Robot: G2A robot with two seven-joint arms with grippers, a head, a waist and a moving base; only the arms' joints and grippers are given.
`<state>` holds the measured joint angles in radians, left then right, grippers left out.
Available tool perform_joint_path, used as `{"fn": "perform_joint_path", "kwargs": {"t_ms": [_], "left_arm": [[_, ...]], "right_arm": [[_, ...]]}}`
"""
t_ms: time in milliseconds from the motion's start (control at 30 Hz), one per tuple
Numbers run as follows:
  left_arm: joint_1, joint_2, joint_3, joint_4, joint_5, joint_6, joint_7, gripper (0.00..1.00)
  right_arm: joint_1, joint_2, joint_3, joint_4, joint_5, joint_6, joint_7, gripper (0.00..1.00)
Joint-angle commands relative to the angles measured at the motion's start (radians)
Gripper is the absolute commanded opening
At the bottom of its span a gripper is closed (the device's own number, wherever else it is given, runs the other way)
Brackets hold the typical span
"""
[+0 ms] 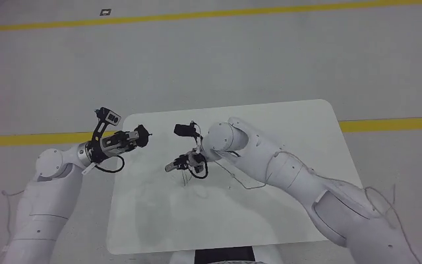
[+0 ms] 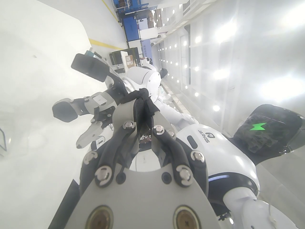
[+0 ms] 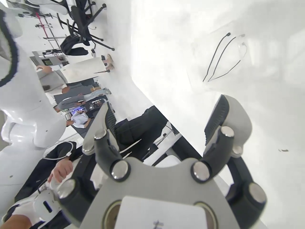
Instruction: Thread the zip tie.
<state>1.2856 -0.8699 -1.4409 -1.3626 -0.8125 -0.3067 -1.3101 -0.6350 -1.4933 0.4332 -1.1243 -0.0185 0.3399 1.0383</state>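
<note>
On the desk [image 1: 171,218], toward its middle, the zip ties [image 3: 220,57] lie loose and flat in a small cluster. Two are dark and a paler one lies just beside them. Each is a single open strand with its head at one end, and none has its tail passed through a head, so the threading is judged not yet begun. The right gripper [image 3: 164,117] sits near the zip ties, a little short of them, with its jaws spread wide and nothing between the pads. This posture is judged to suit a coming descent onto one strand, the gap being left open to straddle it. The left gripper [image 2: 143,96] is well apart from the zip ties, over the desk's edge on the far side of the right gripper. Its jaws are pressed together, and no strand can be made out between them. It is judged to be parked out of the way until a tie is lifted and a second hold is needed. The ties are thin and lie flush on the surface, so the pick is likely to call for a low, precise pinch. No writing is legible on the zip ties or the desk. A small label on the right gripper's housing bears print that is cut off and cannot be read.
</note>
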Motion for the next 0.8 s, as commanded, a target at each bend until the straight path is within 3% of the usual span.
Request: {"fn": "perform_joint_path", "kwargs": {"t_ms": [0, 100, 467, 767], "left_arm": [[0.000, 0.000, 0.000, 0.000, 0.000, 0.000, 0.000, 0.00], [0.000, 0.000, 0.000, 0.000, 0.000, 0.000, 0.000, 0.00], [0.000, 0.000, 0.000, 0.000, 0.000, 0.000, 0.000, 0.00], [0.000, 0.000, 0.000, 0.000, 0.000, 0.000, 0.000, 0.00]], "right_arm": [[0.014, -0.027, -0.022, 0.042, 0.018, 0.000, -0.003, 1.00], [0.037, -0.061, -0.054, 0.093, -0.003, 0.000, -0.034, 1.00], [0.023, -0.065, -0.070, 0.085, -0.034, 0.000, -0.034, 1.00], [0.023, -0.134, -0.115, 0.142, -0.033, 0.000, -0.019, 1.00]]}}
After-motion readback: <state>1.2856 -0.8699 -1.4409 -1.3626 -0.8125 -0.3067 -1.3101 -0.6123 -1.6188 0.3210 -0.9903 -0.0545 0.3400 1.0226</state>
